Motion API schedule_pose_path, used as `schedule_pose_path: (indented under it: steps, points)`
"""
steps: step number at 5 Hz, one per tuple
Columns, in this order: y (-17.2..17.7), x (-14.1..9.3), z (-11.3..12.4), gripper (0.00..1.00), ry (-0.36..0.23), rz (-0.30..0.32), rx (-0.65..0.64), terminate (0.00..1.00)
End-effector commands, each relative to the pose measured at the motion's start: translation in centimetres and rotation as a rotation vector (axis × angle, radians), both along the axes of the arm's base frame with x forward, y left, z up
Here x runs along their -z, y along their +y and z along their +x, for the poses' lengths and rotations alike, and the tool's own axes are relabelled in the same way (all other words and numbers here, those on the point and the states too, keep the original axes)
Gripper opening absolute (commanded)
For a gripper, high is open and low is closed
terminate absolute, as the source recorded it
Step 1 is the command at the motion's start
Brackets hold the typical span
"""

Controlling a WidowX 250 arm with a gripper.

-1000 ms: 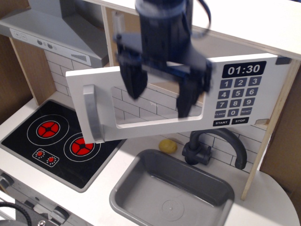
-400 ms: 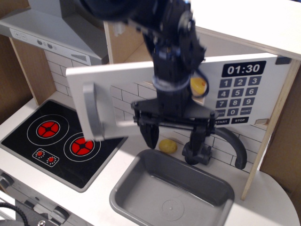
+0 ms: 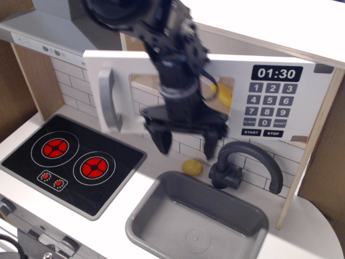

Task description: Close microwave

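Observation:
The toy microwave [image 3: 275, 100] sits in the upper shelf, with a black keypad and a 01:30 display at the right. Its wide white door [image 3: 121, 75] with a grey vertical bar handle [image 3: 109, 100] stands ajar, swung only a little way out from the cabinet. A yellow object [image 3: 225, 95] shows inside through the window. My gripper [image 3: 184, 141] hangs in front of the door's lower middle, pointing down, jaws spread wide and empty. The arm hides much of the window.
A grey slanted range hood [image 3: 59, 32] is at the upper left. A black hob [image 3: 73, 162] with red burners lies at the left. A grey sink [image 3: 197, 216], a black tap [image 3: 248, 164] and a small yellow item [image 3: 192, 167] lie below the microwave.
The door has swung back toward the cabinet, its handle edge moving right and inward. My gripper dropped from the window to below the door, then shifted slightly left and up.

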State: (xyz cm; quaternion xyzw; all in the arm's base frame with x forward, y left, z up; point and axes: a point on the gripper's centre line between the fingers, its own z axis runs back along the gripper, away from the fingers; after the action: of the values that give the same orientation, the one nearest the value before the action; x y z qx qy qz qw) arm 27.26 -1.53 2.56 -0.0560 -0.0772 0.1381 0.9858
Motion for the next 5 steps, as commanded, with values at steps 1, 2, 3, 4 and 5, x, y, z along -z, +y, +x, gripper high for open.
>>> schedule_pose_path:
  steps: [1,2,3,4,5]
  points:
    - [3.6,-3.4,4.0,1.0,-0.247,0.015,0.065,0.0]
    - [4.3,-3.6,6.2,1.0,-0.312,0.036,0.057,0.0]
    - [4.6,-3.6,7.5,1.0,-0.329,0.053,0.037,0.0]
    - [4.6,-2.7,8.0,1.0,-0.348,0.085,0.043,0.0]
    - [4.7,-2.3,8.2,1.0,-0.372,0.099,0.053,0.0]
